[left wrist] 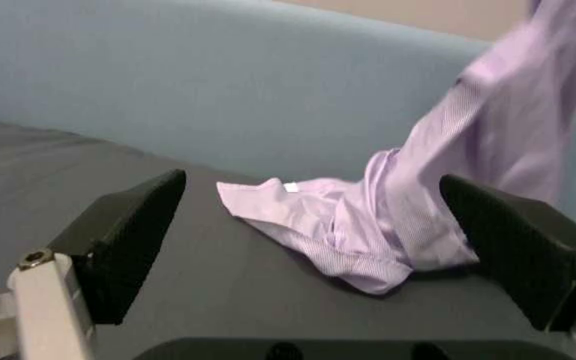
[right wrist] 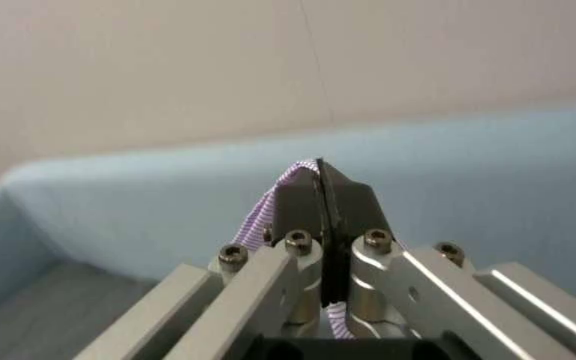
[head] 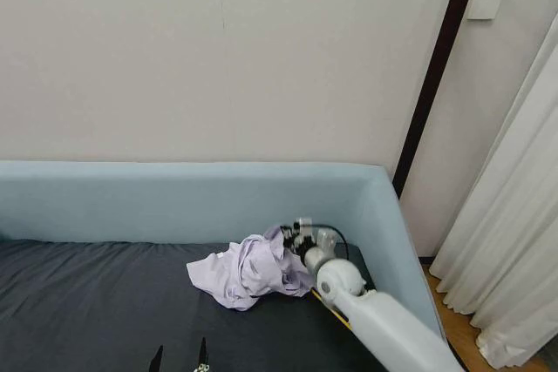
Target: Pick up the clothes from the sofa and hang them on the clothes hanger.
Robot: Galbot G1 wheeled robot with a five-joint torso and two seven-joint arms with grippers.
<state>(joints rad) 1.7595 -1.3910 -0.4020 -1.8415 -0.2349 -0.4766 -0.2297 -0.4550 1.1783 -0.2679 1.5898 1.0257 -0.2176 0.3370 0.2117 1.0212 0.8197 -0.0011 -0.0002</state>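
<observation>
Pale-blue sofa point(head: 174, 198) backs the right claw point(right wrist: 318, 180), clamped on the lilac shirt point(head: 248, 272); best lift steadily until cloth below it clears. Nearby, the left claw point(left wrist: 313, 184) stands apart.

1. Lilac shirt point(head: 248, 272): finely striped and crumpled, lying at 6 o'clock in the head view on the seat. Its 3 o'clock end is drawn upward; the rest spreads toward 9 o'clock.
2. Sofa point(head: 174, 198): pale blue back and arm, dark grey seat. Its corner stands at 2 o'clock from the shirt.
</observation>
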